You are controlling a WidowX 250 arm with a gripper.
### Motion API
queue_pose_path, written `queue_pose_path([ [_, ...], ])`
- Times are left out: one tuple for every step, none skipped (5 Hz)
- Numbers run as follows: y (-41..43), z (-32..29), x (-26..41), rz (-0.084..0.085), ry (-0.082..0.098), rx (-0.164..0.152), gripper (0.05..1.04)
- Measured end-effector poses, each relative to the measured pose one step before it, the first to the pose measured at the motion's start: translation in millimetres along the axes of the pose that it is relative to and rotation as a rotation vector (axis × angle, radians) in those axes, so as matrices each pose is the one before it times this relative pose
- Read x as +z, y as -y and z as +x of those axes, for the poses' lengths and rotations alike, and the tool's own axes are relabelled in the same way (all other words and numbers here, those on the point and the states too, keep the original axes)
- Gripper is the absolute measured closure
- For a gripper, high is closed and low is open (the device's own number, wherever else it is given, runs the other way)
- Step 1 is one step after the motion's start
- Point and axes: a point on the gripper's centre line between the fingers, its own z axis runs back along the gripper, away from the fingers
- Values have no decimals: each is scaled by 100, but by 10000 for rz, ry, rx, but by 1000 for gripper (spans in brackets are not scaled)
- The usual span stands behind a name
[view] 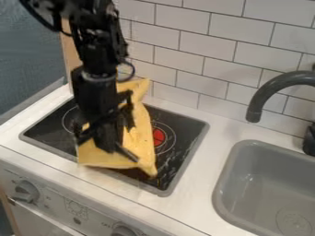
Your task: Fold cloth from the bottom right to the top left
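Observation:
A yellow cloth [142,139] lies over the black stove top, its upper end near the tiled wall and its lower edge by the stove's front rim. Its right side narrows to a corner at the lower right. The black gripper [123,154] hangs down over the cloth's lower middle and hides part of it. Whether any cloth is held between the fingertips cannot be made out.
The stove top [184,159] has a grey rim and a red burner mark [158,137] right of the cloth. A grey sink [258,184] and dark faucet [265,94] stand at the right. White tiles [203,50] rise behind; knobs [26,190] line the front.

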Motion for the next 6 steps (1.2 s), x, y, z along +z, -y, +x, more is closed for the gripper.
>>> queue_pose_path([
  [1787, 1860, 990, -481, -79, 888, 1032],
  [2002, 2132, 1122, -548, 199, 951, 1032],
  [1591, 1766, -106, -200, 119, 971, 1032],
  [1662, 1035, -1009, -16, 256, 671, 1032],
  [958, 1168, -2078, 299, 88, 588, 1032],
  [1148, 899, -2222, 249, 62, 373, 1032],
])
